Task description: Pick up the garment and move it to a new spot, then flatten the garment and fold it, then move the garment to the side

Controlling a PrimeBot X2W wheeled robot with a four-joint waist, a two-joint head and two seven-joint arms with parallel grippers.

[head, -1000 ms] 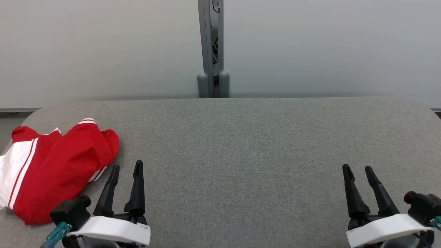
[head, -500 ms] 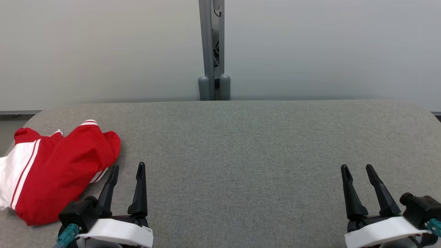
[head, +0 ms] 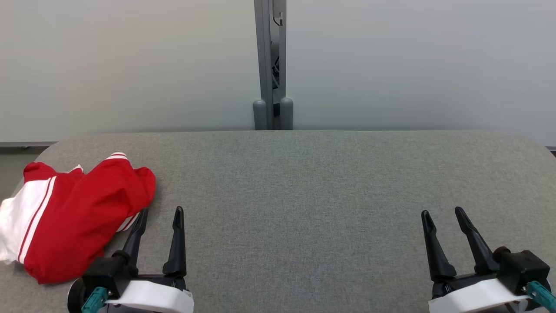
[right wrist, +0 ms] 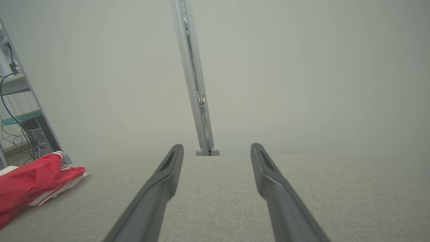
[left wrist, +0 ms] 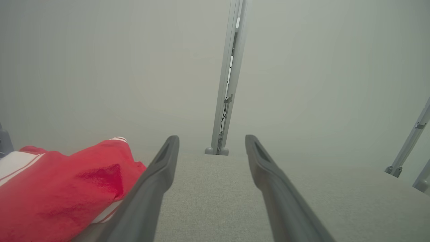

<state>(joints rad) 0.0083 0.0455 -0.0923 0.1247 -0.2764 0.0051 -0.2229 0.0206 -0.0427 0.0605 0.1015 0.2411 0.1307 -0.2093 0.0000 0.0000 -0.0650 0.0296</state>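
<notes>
A red garment [head: 74,215] with white panels and stripes lies bunched at the left end of the grey table [head: 304,195]. It also appears at the lower left of the left wrist view [left wrist: 57,188] and at the far left of the right wrist view [right wrist: 32,183]. My left gripper [head: 160,214] stands open just right of the garment's near edge, its left finger close beside the cloth, nothing between the fingers [left wrist: 158,174]. My right gripper [head: 442,214] is open over bare table at the lower right, far from the garment.
A grey post [head: 272,69] with two rounded feet stands behind the table's far edge against a pale wall. Shelving with cables [right wrist: 16,111] stands off the table's left end. Two slanted metal legs [left wrist: 408,144] show at the right of the left wrist view.
The head camera has shifted, so the whole scene sits slightly lower and to the right. Both grippers have drawn a little lower in view. The garment lies as before.
</notes>
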